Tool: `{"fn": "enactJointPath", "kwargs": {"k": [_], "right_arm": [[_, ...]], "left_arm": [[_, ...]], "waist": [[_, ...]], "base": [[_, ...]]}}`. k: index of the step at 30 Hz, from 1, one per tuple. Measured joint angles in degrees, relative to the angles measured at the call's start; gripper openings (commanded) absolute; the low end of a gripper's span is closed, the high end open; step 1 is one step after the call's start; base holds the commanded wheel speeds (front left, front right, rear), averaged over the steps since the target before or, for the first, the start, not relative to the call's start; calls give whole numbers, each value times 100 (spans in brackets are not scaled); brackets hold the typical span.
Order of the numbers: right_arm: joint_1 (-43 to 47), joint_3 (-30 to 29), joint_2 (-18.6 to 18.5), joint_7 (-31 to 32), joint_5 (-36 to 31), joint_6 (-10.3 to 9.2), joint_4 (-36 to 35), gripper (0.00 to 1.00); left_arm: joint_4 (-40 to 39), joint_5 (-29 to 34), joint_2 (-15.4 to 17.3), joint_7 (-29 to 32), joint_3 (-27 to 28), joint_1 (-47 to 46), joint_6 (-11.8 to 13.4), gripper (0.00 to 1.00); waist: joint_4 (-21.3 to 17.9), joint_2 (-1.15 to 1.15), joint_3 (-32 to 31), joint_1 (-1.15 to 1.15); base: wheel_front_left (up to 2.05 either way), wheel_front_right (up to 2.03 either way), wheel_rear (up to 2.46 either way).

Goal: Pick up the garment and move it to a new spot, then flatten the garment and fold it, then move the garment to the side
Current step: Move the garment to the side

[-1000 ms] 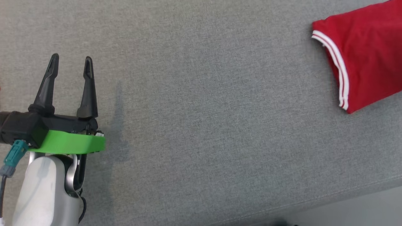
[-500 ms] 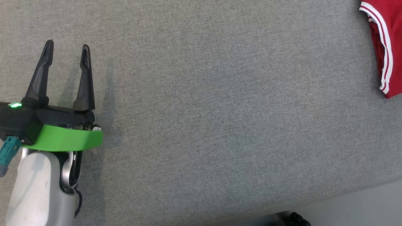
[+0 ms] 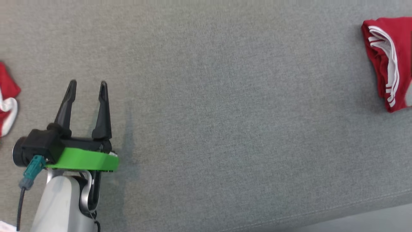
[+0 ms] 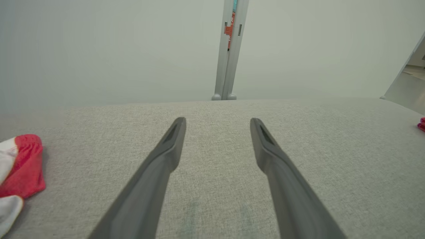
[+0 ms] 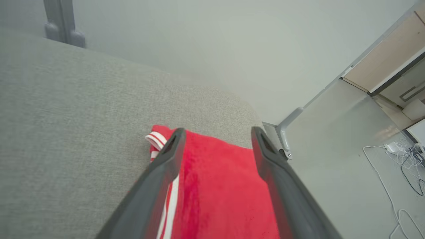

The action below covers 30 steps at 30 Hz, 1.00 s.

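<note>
Head view: left gripper (image 3: 87,83) has its jaws apart and empty, over bare grey fabric-covered bench (image 3: 225,112) near its left edge. Red garment with white striped trim (image 3: 384,64) lies folded at the bench's right edge, well apart from that gripper. Second red-and-white cloth (image 3: 6,100) at the left edge.

Left wrist view: fingers spread, nothing between them. The second cloth (image 4: 23,166) lies beside the jaws, not between.

Right wrist view: right gripper (image 5: 217,131) jaws apart. The garment lies between and beneath them, toward the bench's far right corner. Can't tell if they touch.

Reads as the end of moving the garment to the side, just let go. Draw the right gripper back empty and leave the folded garment where it lies. Dragging would bunch it.
</note>
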Motion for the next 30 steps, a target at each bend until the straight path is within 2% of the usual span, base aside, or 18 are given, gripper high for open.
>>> {"fn": "enactJointPath", "kwargs": {"k": [7,13,18,25,30], "right_arm": [[828,602,466,-152,541,0,-846,100],[1329,914,613,-176,726,-1,-1182,100],[1880,616,945,-267,782,-1,-1428,100],[2718,261,1595,-331,667,-1,-1757,100],[3038,159,1862,-331,537,-1,-1928,100]], "left_arm": [[326,-86,-185,-20,172,389,26,100],[389,-101,-330,-21,313,721,24,100],[439,-96,-399,-22,379,953,8,100],[497,-93,-482,-27,580,1327,-1,100],[501,-67,-508,-27,695,1471,-4,100]], "waist": [[140,0,-654,0],[246,0,-1188,0],[335,0,-1571,0],[449,0,-2044,0],[499,0,-2242,0]], "base": [[0,0,0],[0,0,0],[0,0,0],[0,0,0],[0,0,0]]}}
